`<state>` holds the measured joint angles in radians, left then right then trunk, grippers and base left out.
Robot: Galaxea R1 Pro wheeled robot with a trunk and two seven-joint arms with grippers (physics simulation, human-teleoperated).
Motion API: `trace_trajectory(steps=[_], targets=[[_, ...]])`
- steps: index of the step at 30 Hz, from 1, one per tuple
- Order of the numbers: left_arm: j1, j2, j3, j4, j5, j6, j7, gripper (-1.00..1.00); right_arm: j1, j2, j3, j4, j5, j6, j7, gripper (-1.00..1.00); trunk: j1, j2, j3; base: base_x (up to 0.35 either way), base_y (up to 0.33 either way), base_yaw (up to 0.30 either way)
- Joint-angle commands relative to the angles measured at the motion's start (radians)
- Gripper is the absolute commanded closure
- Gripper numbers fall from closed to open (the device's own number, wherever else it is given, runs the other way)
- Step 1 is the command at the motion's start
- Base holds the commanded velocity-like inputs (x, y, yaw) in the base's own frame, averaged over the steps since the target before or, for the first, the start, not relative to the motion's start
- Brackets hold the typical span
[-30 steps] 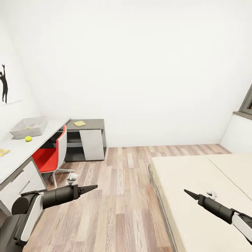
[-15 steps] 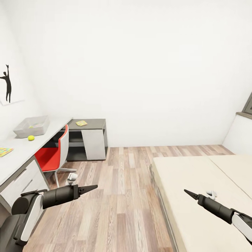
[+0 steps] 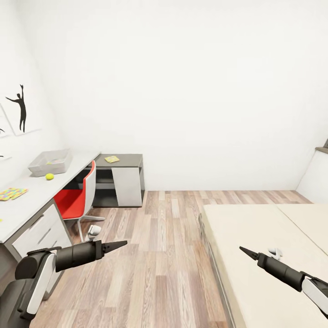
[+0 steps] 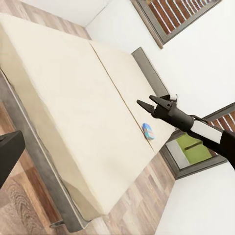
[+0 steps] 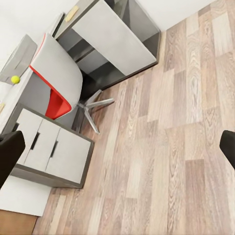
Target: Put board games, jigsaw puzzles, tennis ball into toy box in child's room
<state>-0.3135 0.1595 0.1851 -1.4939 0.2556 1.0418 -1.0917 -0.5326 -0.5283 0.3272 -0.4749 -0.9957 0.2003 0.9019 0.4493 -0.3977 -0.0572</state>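
The toy box (image 3: 50, 161) stands on the light grey table (image 3: 27, 200) at the left wall, with the tennis ball (image 3: 49, 176) just in front of it. A multicoloured jigsaw puzzle (image 3: 12, 193) lies nearer along the top. A flat yellow item (image 3: 111, 159) rests on the lower dark section. The bed (image 3: 255, 237) fills the right side, and a blue board game (image 4: 148, 130) lies near its headboard. My left gripper (image 3: 124, 243) hangs open over the floor. My right gripper (image 3: 241, 249) hovers open over the bed, holding nothing.
A red and white swivel chair (image 3: 77, 200) is tucked at the table, its base on the wood floor (image 3: 164, 255) between table and bed. White drawer fronts (image 5: 54, 147) face the aisle. A silhouette picture (image 3: 21, 107) hangs on the left wall.
The whole picture has shifted right, so the camera has turned left; more of the table and wall picture shows. Both arms hold the same pose.
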Motion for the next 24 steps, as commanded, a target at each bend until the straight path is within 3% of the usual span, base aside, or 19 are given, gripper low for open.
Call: trace_trajectory(steps=[1,24], targets=[[-0.001,0.0,0.001,0.0,-0.001,0.004,-0.004,-1.0,-0.001,-0.001,0.004,0.0,-0.011,0.009,0.002,-1.0,0.001,-0.002,-0.002,-0.004,0.0,0.015],[-0.001,-0.001,-0.001,0.0,-0.001,0.004,-0.004,-1.0,-0.001,-0.001,0.003,-0.001,-0.011,0.01,0.003,-1.0,0.001,-0.002,-0.004,-0.001,0.0,0.064]])
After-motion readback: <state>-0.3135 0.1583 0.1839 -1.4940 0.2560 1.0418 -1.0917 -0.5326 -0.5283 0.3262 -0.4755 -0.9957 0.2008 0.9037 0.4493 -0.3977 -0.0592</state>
